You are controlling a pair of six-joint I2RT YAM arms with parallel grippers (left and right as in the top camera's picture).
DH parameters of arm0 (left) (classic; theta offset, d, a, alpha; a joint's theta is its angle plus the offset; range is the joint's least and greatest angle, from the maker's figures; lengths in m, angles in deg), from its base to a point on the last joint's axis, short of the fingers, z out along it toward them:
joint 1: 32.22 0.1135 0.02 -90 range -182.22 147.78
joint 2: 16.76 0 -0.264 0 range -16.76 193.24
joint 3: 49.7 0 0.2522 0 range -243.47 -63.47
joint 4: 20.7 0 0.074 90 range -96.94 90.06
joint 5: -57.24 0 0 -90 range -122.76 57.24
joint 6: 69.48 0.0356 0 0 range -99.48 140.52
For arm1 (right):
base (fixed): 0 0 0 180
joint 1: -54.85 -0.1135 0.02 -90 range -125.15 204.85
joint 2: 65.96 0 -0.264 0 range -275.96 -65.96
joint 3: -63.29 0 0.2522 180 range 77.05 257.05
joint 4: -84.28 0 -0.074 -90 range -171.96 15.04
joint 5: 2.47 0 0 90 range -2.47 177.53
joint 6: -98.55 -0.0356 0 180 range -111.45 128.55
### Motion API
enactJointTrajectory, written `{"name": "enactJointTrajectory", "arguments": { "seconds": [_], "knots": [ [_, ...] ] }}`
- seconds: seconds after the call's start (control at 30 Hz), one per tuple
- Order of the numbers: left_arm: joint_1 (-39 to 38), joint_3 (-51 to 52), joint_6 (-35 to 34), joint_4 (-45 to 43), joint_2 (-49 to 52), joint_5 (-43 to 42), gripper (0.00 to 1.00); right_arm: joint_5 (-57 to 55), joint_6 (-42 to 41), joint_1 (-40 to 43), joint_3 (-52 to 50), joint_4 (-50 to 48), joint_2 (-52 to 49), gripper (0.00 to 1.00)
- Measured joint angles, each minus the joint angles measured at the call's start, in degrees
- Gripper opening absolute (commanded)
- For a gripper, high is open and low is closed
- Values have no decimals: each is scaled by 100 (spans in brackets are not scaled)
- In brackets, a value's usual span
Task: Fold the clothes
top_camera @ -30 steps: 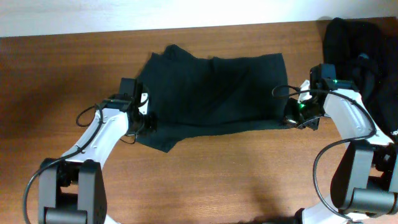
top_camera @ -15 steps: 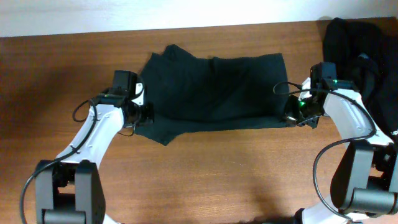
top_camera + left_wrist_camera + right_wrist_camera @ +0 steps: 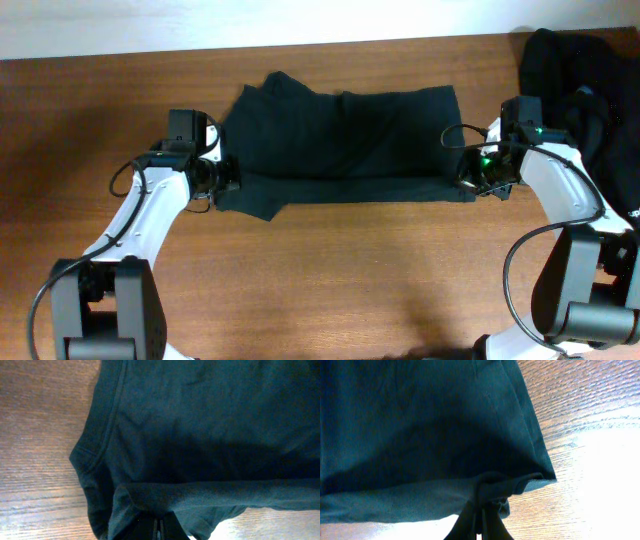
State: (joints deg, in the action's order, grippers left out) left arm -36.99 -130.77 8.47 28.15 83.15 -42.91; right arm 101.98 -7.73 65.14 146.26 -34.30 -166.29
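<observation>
Black garment (image 3: pixel 345 140) lies spread mid-desk (image 3: pixel 350 290), its near edge lifted. Left end effector (image 3: pixel 226 186) is clamped on its near-left corner, right end effector (image 3: pixel 470 183) clamped on the near-right corner. Other black clothes (image 3: pixel 585 85) are piled far right.

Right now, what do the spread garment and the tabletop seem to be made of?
The spread garment looks like soft, matte black knit fabric, perhaps cotton jersey: it creases, drapes and shows a stitched seam. The table looks like brown wood or wood-look laminate, semi-gloss: streaky grain, bright glare patches.
</observation>
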Motion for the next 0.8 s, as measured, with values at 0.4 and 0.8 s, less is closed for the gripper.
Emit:
{"name": "enactJointTrajectory", "arguments": {
  "seconds": [0.4, 0.8],
  "knots": [
    [-2, 0, -22, -175, 0, -37, 2, 0, -7, 0, 0, -249, -221, 4],
    [-2, 0, -74, -356, 0, -39, 57, 2, -46, 0, 0, -549, -286, 64]
  ]
}}
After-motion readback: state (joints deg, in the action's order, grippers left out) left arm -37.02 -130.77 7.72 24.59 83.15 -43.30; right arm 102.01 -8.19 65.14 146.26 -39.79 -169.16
